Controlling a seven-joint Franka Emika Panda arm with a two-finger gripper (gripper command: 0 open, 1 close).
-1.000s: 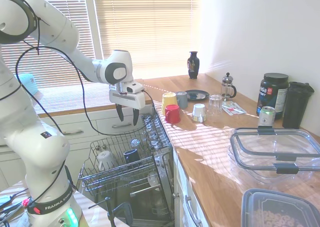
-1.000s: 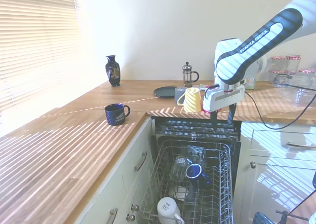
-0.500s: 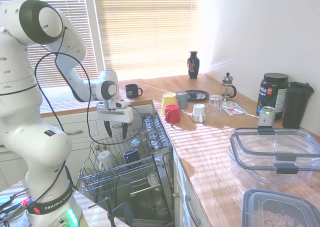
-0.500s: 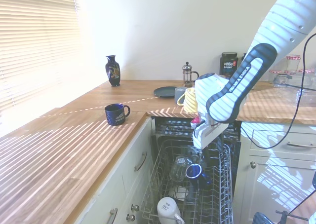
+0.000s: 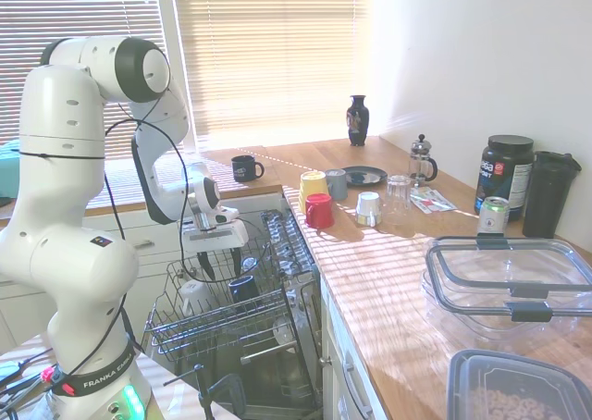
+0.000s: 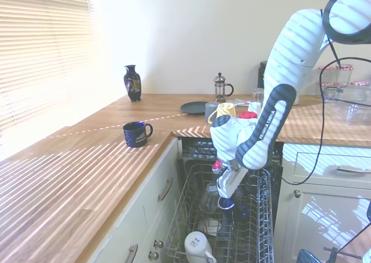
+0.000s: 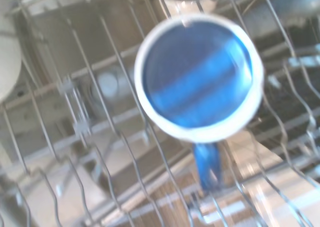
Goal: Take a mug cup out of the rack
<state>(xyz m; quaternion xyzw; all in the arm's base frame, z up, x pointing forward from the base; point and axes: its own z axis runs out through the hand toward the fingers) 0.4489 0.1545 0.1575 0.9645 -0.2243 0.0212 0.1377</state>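
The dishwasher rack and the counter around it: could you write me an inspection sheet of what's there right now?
Surface: wooden counter, striped with sunlight from the blinds.
Job's things: mug cup stands mouth up in the rack; the wrist view looks straight down into its blue inside.
Clutter: white mug also in the rack; dark printed mug, red cup, yellow cup, French press, vase and clear tubs on the counter.
Grippers: gripper low over the rack, just above the mug cup; it is open.
Cables: black cable along the arm.
Surroundings: window blinds, white wall, white cupboards.
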